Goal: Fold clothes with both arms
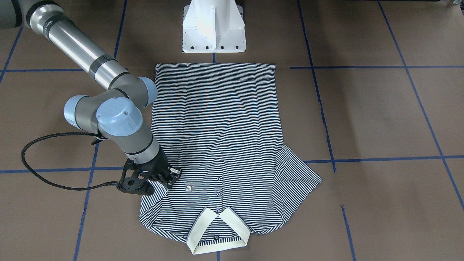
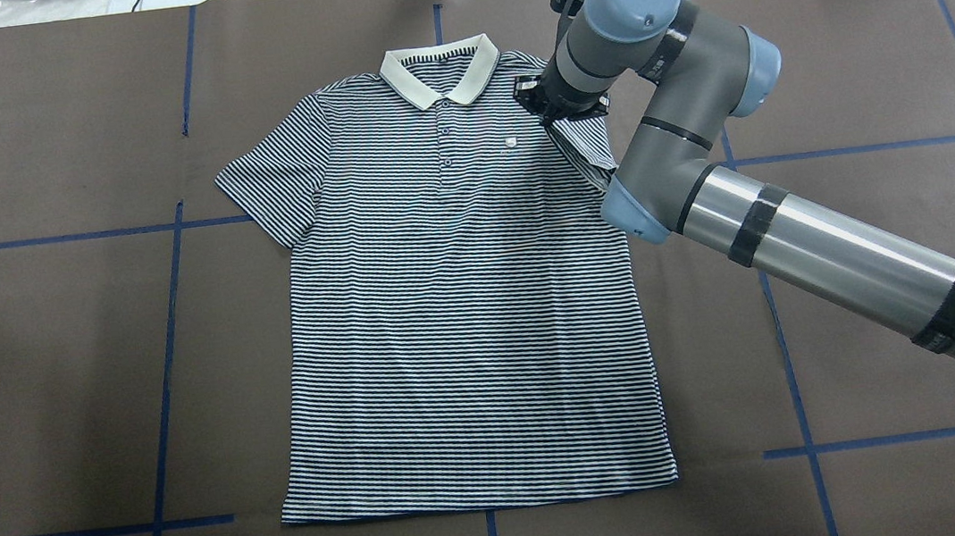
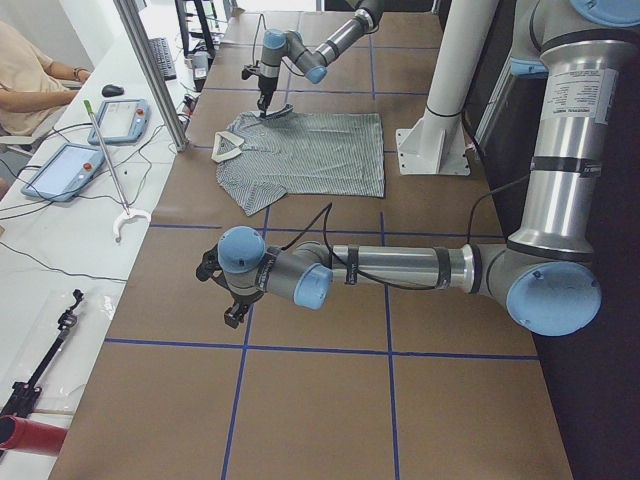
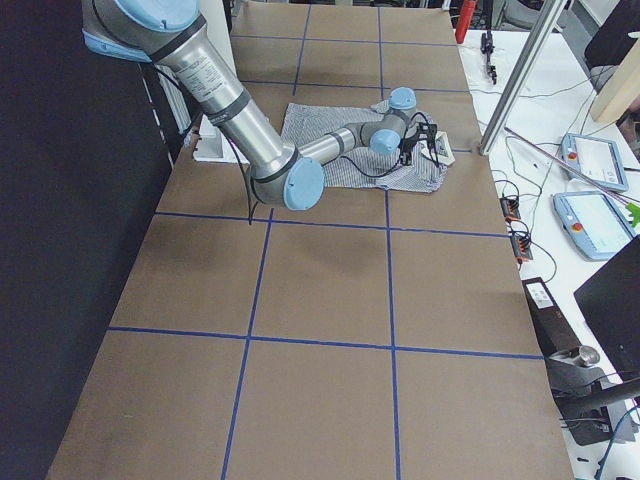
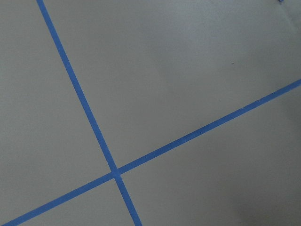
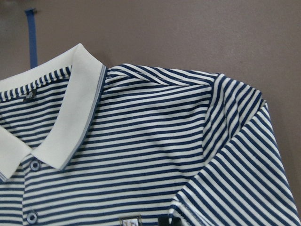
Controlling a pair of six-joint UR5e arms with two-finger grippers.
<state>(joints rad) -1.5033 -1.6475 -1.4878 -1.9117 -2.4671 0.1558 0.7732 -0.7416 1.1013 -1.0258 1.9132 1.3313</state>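
Note:
The striped polo shirt (image 2: 464,305) lies flat, front up, with its cream collar (image 2: 439,70) at the table's far side and its chest logo (image 2: 510,143) showing. My right gripper (image 2: 545,107) is low over the shirt's chest next to the logo, also in the front-facing view (image 1: 174,174). It looks shut on the hem of the near sleeve (image 6: 235,179), which is drawn inward over the chest. The other sleeve (image 1: 295,177) lies spread out flat. My left gripper (image 3: 232,305) hangs over bare table far from the shirt; I cannot tell whether it is open.
The white pedestal base (image 1: 214,29) stands just behind the shirt's hem. Blue tape lines (image 5: 115,172) cross the brown table cover. A side bench with tablets (image 3: 70,170), cables and a seated person (image 3: 30,70) runs along the far edge.

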